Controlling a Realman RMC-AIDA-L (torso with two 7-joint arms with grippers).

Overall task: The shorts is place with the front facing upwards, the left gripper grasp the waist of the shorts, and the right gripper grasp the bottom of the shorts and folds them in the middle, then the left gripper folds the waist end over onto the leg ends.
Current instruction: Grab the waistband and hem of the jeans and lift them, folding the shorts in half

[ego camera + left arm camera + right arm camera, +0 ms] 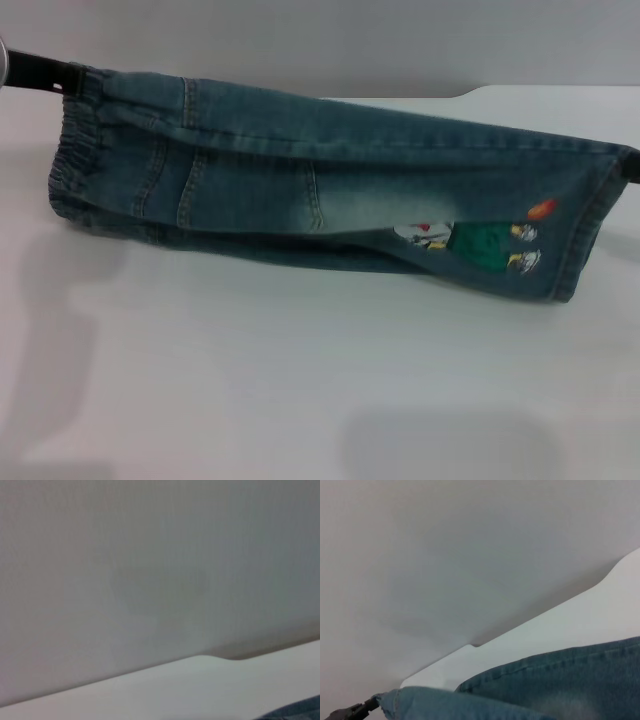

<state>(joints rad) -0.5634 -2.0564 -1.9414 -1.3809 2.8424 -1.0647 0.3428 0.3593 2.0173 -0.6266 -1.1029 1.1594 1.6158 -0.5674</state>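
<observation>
Across the middle of the head view, the shorts [330,180] hang folded lengthwise, stretched taut above the white table [300,380], with the ruched waist [75,150] at the left and the stitched leg ends [585,235] at the right, the cartoon print [470,240] just beside the hem. At the far left, the left gripper [45,72] reaches in level from the frame edge and is clamped on the top corner of the waist. At the right edge only a dark tip of the right gripper [630,165] shows against the hem's top corner; it is clamped on that corner. Soft shadows lie on the table, and a plain grey wall [320,40] stands behind.
</observation>
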